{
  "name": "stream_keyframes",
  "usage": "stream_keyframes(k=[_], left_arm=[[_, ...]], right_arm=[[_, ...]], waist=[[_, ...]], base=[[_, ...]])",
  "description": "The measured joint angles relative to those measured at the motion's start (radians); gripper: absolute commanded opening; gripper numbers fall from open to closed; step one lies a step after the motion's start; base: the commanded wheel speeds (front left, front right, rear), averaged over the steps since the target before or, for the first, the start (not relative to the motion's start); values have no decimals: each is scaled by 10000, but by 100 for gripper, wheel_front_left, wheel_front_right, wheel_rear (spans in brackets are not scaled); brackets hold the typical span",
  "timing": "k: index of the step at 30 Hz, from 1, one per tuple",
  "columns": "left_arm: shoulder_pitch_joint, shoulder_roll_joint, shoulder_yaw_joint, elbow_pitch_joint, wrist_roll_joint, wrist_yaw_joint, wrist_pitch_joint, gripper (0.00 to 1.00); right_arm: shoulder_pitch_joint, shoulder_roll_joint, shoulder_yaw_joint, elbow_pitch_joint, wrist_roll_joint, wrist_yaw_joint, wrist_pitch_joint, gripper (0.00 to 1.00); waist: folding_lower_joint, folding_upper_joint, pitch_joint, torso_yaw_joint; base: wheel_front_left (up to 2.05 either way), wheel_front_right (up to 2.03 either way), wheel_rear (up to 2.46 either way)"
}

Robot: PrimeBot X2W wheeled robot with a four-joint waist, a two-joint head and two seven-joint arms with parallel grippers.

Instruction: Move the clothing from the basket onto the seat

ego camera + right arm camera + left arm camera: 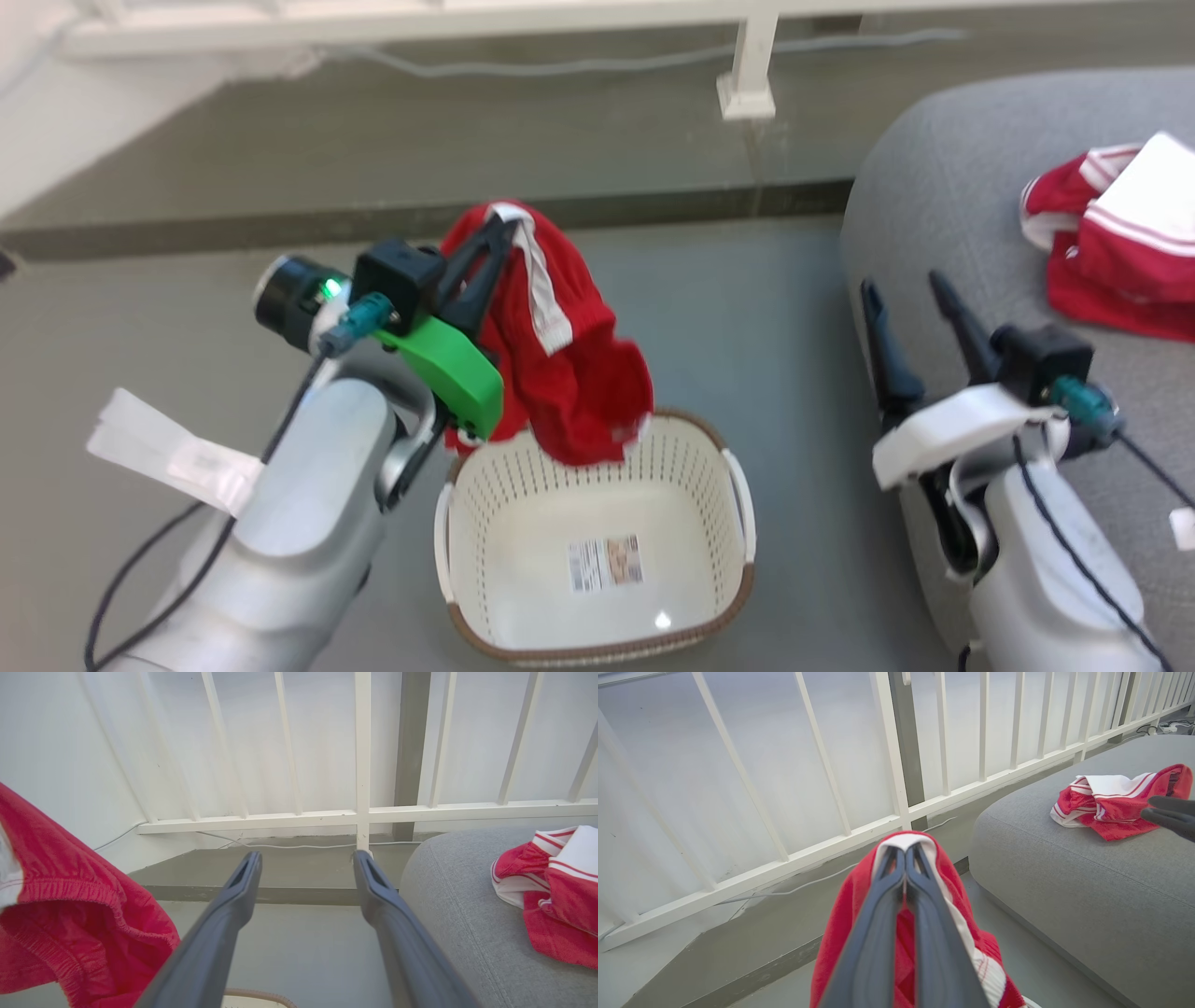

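Soft red cloth garment (569, 373), glossy perforated plastic basket (523, 495) (woven-look rim), matt fabric seat (943, 215).

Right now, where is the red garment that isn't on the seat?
The garment hangs left of centre in the head view, pinched in the shut left jaws, over the basket's far rim.

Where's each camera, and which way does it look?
Head view: on the head, looking down at the basket; shows left gripper shut on a red garment, right gripper open.
Left wrist view: on that wrist, along its shut fingers toward the railing.
Right wrist view: on that wrist, between its open fingers toward the railing.
Wrist views share the other garment on the seat.
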Motion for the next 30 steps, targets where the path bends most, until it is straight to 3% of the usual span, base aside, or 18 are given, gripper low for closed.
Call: stream_keyframes(k=[13, 20, 30], left_arm=[[114, -360, -303, -359, -115, 0, 654, 0], [-419, -558, -410, -765, -117, 0, 878, 0], [-715, -773, -809, -1323, -355, 0, 1216, 0]], right_arm=[[607, -2, 1781, 324, 255, 261, 2, 100], [607, -6, 3313, 326, 709, 349, 2, 100], [203, -19, 4504, 497, 980, 351, 2, 100]], waist=[[0, 0, -1462, -8], [0, 0, -1616, 196], [0, 0, -1649, 653]], base=[[0, 0, 0], [0, 0, 0], [0, 0, 0]])
